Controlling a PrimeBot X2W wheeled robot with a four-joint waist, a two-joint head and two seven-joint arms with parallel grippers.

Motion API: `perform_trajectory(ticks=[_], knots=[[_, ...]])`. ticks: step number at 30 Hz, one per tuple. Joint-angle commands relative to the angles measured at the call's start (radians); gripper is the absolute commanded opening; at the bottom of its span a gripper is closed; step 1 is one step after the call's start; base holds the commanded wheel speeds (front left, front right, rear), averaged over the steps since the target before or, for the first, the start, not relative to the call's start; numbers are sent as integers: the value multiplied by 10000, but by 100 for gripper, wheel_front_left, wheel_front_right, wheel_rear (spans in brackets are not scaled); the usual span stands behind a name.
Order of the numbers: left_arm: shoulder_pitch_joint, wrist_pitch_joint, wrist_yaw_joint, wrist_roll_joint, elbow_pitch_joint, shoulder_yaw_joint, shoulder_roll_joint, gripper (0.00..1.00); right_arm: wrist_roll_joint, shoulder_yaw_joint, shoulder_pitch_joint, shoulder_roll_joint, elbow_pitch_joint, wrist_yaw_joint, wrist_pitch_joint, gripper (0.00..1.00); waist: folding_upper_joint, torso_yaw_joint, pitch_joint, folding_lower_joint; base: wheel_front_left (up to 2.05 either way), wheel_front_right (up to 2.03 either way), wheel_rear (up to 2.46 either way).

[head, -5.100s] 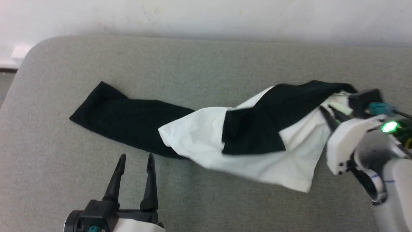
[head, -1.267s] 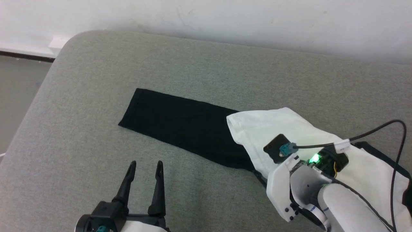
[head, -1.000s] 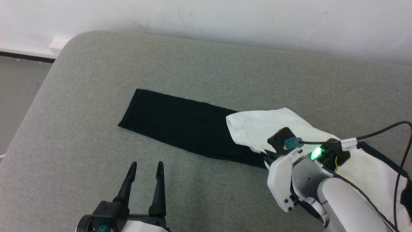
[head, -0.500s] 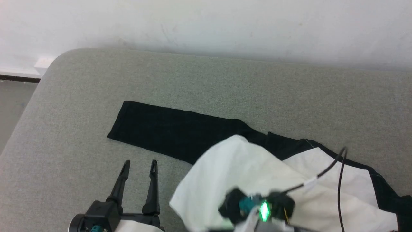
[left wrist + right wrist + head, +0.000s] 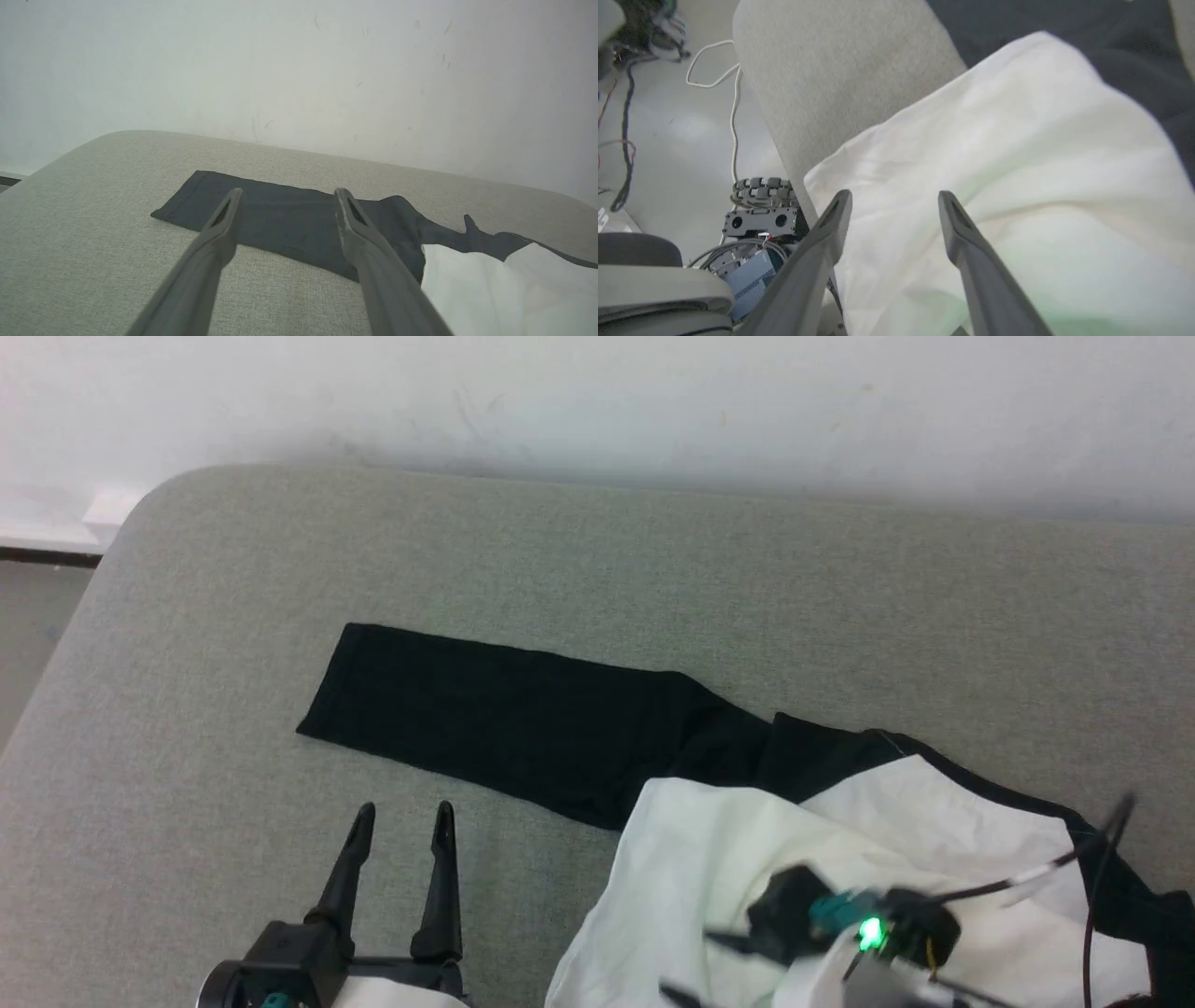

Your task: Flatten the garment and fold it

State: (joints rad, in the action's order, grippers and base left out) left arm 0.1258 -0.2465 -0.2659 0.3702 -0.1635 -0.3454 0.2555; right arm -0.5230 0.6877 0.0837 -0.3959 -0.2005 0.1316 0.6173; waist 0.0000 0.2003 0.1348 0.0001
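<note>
Head view has the garment (image 5: 728, 840) on the grey padded counter (image 5: 597, 560), one black sleeve (image 5: 485, 709) laid out smooth and the white body bunched at the near edge. The left gripper (image 5: 403, 817) waits beside it, jaws apart and empty. The right gripper (image 5: 895, 198) hovers over the white cloth, jaws apart. Flattening looks about half done, folding not begun.

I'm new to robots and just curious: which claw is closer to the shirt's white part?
Right. The right gripper hangs open over the white body of the garment; the left gripper sits off to its left, above bare grey cushion.
</note>
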Motion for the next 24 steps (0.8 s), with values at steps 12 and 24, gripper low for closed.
perform_trajectory(ticks=[12,24], knots=[[361,39,-250,-126,-590,123,333,100,4132,-5418,-1623,2422,-2244,-9,-4108,100,0,-1041,-353,-1,0,0,0],[647,256,-214,-195,-752,-25,607,100,4224,-7153,-4302,3452,-1918,-9,-5967,100,0,-2015,-447,-1,0,0,0]])
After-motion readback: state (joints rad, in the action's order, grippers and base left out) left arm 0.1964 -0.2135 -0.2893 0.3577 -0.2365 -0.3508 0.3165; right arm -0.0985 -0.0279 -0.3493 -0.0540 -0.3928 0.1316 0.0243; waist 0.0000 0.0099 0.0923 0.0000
